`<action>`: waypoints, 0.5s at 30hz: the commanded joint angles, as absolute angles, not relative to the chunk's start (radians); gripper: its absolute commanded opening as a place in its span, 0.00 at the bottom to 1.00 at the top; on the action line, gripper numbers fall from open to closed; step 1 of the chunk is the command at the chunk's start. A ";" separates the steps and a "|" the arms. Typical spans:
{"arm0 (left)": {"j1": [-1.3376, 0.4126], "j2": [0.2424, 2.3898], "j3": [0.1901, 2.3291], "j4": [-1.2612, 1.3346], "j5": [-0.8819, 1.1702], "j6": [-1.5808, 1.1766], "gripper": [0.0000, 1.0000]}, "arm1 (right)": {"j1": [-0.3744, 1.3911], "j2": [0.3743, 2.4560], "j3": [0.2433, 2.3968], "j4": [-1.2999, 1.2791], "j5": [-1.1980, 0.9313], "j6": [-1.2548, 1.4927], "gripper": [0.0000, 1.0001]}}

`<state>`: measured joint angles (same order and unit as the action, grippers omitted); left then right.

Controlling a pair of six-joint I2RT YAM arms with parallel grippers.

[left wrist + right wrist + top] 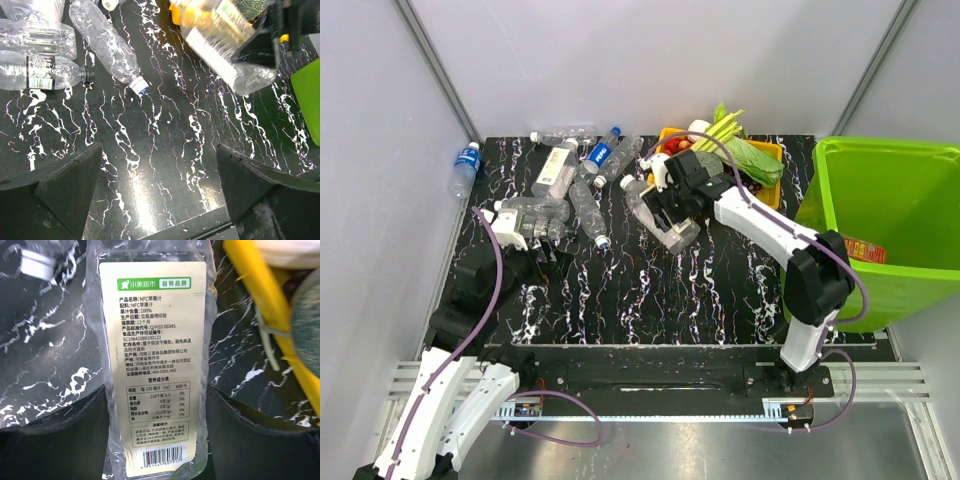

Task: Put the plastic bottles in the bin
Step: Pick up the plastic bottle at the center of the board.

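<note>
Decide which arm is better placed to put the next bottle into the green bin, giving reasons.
Right. The right gripper straddles the cream-labelled bottle, and the bin stands on that arm's side. The left gripper is open and empty, farther from the bin.

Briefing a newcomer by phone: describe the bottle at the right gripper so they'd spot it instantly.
Start at the yellow tray of vegetables at the table's far side. Left of it, flanked by the right gripper, is a clear bottle with a cream label, apart from the heap further left.
</note>
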<state>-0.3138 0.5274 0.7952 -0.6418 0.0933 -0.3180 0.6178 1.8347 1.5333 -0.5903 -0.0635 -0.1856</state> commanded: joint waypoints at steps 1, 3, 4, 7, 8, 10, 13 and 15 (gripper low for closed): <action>-0.318 0.526 0.799 -0.601 0.077 -0.318 0.99 | 0.615 1.672 1.621 -0.551 0.020 -0.140 0.47; -0.318 0.528 0.799 -0.601 0.077 -0.318 0.99 | 0.614 1.606 1.612 -0.508 0.057 -0.133 0.47; -0.318 0.526 0.799 -0.601 0.077 -0.318 0.99 | 0.611 1.565 1.597 -0.483 0.064 -0.133 0.47; -0.318 0.529 0.798 -0.600 0.075 -0.318 0.99 | 0.575 1.438 1.520 -0.382 0.077 -0.092 0.45; -0.318 0.528 0.798 -0.600 0.072 -0.318 0.99 | 0.560 1.390 1.494 -0.346 0.084 -0.081 0.43; -0.318 0.531 0.799 -0.600 0.075 -0.318 0.99 | 0.546 1.320 1.468 -0.292 0.142 -0.083 0.41; -0.318 0.532 0.798 -0.598 0.074 -0.319 0.99 | 0.526 1.247 1.488 -0.256 0.216 -0.123 0.39; -0.318 0.531 0.796 -0.600 0.074 -0.319 0.99 | 0.511 1.212 1.494 -0.220 0.262 -0.150 0.38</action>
<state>-0.3138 0.5278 0.7948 -0.6415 0.0933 -0.3183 0.5327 1.2770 1.4803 -0.3641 0.1349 -0.1169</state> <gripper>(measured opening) 0.988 0.724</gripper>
